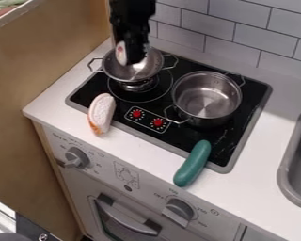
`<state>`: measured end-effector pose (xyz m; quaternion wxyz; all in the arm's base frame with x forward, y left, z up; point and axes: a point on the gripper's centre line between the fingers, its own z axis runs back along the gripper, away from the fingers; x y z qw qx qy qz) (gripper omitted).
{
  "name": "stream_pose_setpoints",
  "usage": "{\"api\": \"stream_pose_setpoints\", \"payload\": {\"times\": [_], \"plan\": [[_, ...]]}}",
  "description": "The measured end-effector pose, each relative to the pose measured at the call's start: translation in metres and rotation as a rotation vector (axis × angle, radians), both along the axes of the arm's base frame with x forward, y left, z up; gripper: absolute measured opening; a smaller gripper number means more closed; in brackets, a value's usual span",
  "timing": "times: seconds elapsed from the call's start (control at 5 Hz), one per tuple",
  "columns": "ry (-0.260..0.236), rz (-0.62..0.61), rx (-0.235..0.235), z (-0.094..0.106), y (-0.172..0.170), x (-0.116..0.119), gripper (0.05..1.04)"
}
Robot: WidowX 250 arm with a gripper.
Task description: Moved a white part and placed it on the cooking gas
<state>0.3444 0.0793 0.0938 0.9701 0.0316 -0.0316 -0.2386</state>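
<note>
Diagonally across stovetop edge [169,147], green vegetable [193,164]

Soft, even light, glints inside larger pot [206,101]

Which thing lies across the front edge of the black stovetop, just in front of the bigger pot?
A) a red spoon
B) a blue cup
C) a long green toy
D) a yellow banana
C: the long green toy lies with one end on the black stovetop and the other on the white counter, in front of the bigger pot.
</note>
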Motion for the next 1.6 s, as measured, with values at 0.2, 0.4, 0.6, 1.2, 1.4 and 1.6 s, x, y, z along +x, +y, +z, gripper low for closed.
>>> {"api": "stream_pose_setpoints", "payload": {"times": [0.2,0.4,0.6,1.2,1.4,1.6], "plan": [[0.041,0.023,-0.003,0.022,-0.013,-0.016,0.48],[0.049,0.058,-0.038,0.027,-0.031,-0.039,0.48],[0.024,0.109,-0.064,0.01,-0.056,-0.054,0.48],[-0.07,0.167,-0.029,-0.05,-0.096,-0.064,0.48],[-0.063,0.144,-0.012,-0.052,-0.09,-0.066,0.48],[-0.037,0.134,-0.003,-0.055,-0.08,-0.073,0.48]]}}
